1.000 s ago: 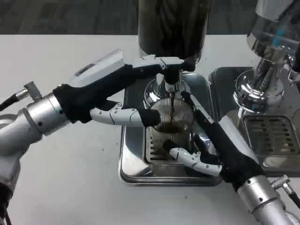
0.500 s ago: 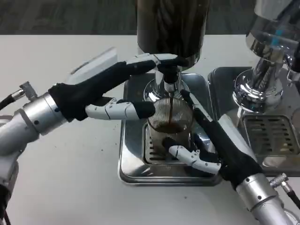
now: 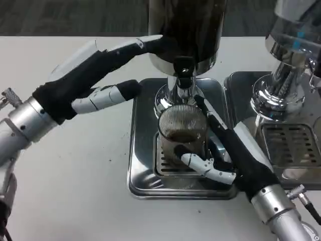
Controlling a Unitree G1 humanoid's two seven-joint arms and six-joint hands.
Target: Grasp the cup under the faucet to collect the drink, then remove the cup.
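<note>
A clear ribbed cup (image 3: 182,134) with brown drink in its bottom stands on the grate of a steel drip tray (image 3: 142,175), right under the faucet (image 3: 182,79) of a dark drink dispenser (image 3: 185,30). No stream runs from the faucet. My right hand (image 3: 225,150) stands open around the cup from the right, fingers spread, not yet closed on it. My left hand (image 3: 98,75) hovers open to the left of the dispenser, fingers apart, holding nothing, clear of the faucet.
A second dispenser (image 3: 291,55) with its own drip tray (image 3: 296,145) stands at the right, close to my right forearm. White table surface lies to the left and front of the tray.
My left hand has pulled back left and up, off the faucet lever. The dark stream into the cup has stopped. My right hand stays open around the cup, not yet gripping it.
</note>
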